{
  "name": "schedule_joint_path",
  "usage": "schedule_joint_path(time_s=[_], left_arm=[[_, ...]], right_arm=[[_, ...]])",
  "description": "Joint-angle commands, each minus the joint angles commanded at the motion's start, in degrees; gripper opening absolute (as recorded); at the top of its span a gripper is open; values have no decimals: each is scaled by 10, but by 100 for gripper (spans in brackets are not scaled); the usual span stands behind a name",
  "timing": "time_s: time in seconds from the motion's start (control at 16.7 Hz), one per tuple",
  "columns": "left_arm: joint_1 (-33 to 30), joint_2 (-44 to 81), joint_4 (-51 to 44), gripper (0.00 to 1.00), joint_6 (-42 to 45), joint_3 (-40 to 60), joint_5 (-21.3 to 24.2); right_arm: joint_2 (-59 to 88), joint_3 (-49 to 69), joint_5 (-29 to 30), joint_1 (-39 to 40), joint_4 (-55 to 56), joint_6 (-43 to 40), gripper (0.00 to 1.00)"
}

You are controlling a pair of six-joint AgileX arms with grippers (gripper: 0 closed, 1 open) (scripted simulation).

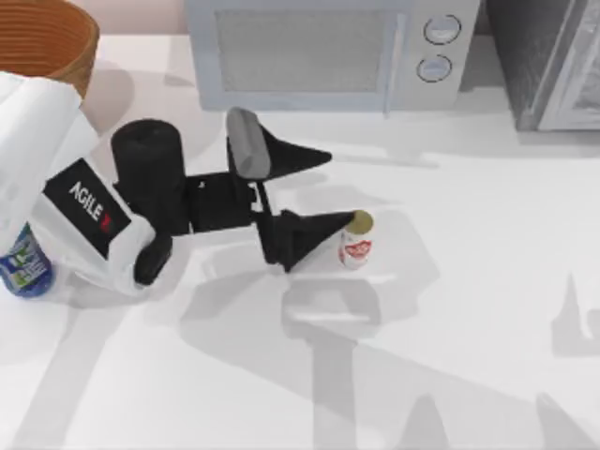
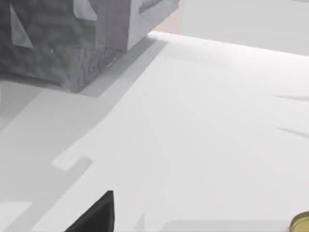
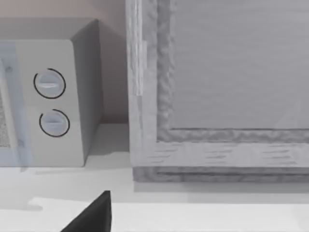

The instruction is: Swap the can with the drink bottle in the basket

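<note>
The can, white with a red label and gold top, stands upright on the white table right of centre. My left gripper is open wide, and its nearer fingertip is right against the can's left side, while the other finger points past it farther back. In the left wrist view the can's gold top peeks in at the corner. The drink bottle, blue with a green and white label, stands at the table's left edge, partly behind my left arm. The basket sits at the back left corner, cut off by the picture's edge.
A microwave stands along the back edge, with a grey cabinet to its right. A dark part of my right gripper faces the microwave's knobs and the cabinet front.
</note>
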State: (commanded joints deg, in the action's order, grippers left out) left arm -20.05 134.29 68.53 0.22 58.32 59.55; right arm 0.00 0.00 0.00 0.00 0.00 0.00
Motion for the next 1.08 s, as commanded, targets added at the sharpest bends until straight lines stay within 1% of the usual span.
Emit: schedule_joint_path(time_s=[0.12, 0.3, 0.78, 0.96, 1.08], left_arm=[[25, -84, -55, 100, 2, -41, -48], [65, -252, -151, 100, 6, -115, -132], [155, -811, -430, 100, 9, -344, -372], [177, -1010, -523, 100, 6, -427, -452], [187, -1124, -575, 100, 4, -476, -498]], right_arm=[[0, 0, 0, 0, 0, 0, 100], [0, 0, 0, 0, 0, 0, 100], [0, 0, 0, 0, 0, 0, 100], [0, 0, 0, 0, 0, 0, 100], [0, 0, 0, 0, 0, 0, 100]])
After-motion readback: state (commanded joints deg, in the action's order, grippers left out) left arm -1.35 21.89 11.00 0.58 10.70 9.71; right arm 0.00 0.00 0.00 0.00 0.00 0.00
